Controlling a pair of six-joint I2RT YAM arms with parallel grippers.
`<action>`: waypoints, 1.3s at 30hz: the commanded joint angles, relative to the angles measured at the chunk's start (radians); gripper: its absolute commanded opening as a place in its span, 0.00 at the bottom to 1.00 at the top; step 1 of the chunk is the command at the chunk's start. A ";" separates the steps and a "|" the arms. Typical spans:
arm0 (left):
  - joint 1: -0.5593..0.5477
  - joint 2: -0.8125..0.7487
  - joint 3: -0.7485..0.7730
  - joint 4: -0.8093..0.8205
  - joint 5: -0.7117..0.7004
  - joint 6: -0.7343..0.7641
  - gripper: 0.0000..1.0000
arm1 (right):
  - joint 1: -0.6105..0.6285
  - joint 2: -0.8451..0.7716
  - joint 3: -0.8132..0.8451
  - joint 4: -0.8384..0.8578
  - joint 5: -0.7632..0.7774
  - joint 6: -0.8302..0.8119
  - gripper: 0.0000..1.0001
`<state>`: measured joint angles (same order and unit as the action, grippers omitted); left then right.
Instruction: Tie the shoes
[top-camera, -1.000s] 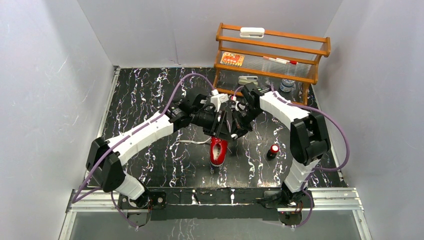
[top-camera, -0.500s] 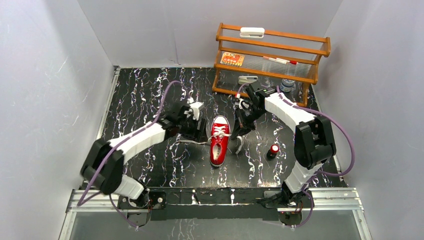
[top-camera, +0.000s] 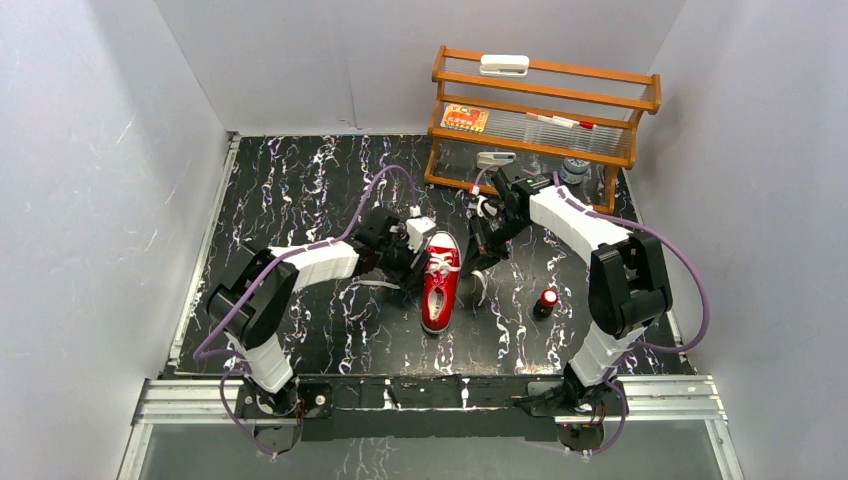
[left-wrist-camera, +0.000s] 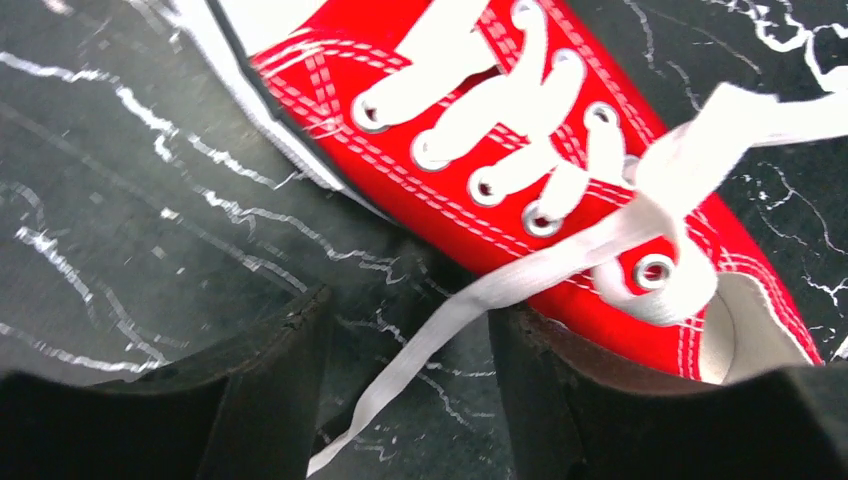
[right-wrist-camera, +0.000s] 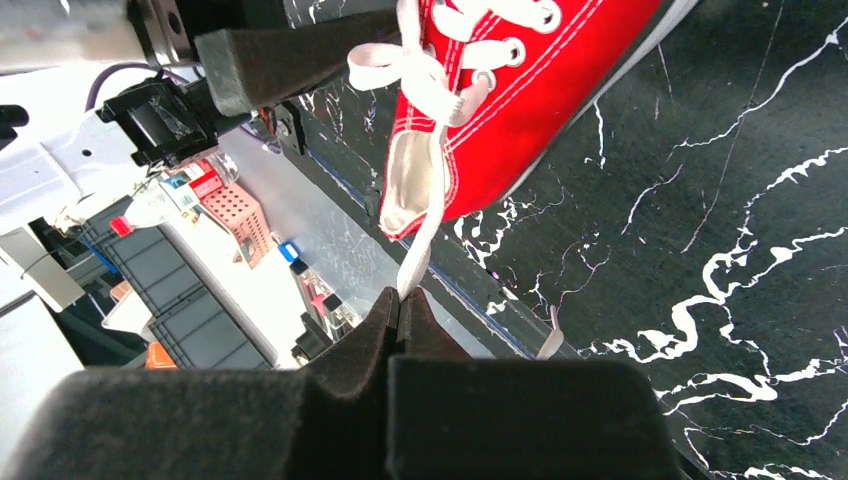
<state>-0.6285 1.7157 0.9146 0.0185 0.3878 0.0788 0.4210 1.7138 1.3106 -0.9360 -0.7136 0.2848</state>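
Left gripper (left-wrist-camera: 410, 340) has slid in beside the sneaker (left-wrist-camera: 560, 130), fingers (left-wrist-camera: 270, 400) parted astride the limp left lace (left-wrist-camera: 520, 280); right gripper (right-wrist-camera: 398, 310) clamps the right lace (right-wrist-camera: 430, 215). Soft, slippery: pinch near eyelets (left-wrist-camera: 653, 268)

White-shelled arms (top-camera: 300, 265) with black joints, purple cables (top-camera: 388, 169) and blocky black pincer fingers (left-wrist-camera: 260, 400).

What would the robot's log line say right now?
left gripper: open, one lace end between fingers | right gripper: shut on other lace end | sneaker: no bow yet
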 joint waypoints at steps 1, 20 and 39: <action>-0.044 0.042 0.005 0.063 0.075 0.001 0.54 | -0.001 -0.043 -0.004 0.009 -0.024 -0.006 0.00; -0.050 -0.395 -0.229 -0.209 -0.143 -0.475 0.00 | -0.133 -0.099 -0.165 0.031 0.226 -0.037 0.00; 0.007 -0.376 -0.296 -0.216 -0.279 -0.669 0.00 | -0.175 -0.086 -0.306 0.233 0.684 0.001 0.00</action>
<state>-0.6495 1.3895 0.6689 -0.1684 0.1371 -0.5816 0.2619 1.6314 1.0191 -0.7502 -0.1623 0.2920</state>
